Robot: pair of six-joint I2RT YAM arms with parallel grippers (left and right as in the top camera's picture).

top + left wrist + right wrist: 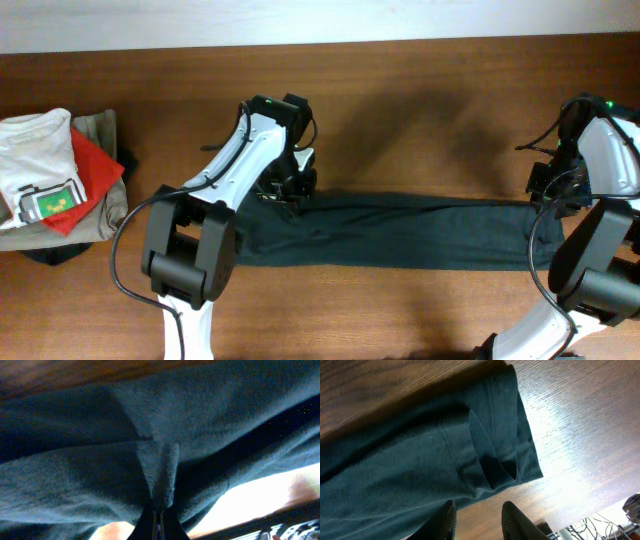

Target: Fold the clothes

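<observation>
Left claw [157, 512] is clamped on a pleat near the left end of the dark T-shirt [400, 232], stretched left-to-right across the desk [400, 90]; right claw [477, 517] is held agape above its right end.

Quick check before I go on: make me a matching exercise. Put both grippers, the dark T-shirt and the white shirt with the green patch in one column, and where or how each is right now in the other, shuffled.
1. left gripper
2. right gripper
3. dark T-shirt
4. white shirt with green patch

A. on top of the garment stack at the left end of the table
B. open, by the dark shirt's right end
C. stretched in a long band across the table
D. shut on a pinched ridge of dark cloth

Pairs: 1-D, 2-B, 3-C, 4-A
</observation>
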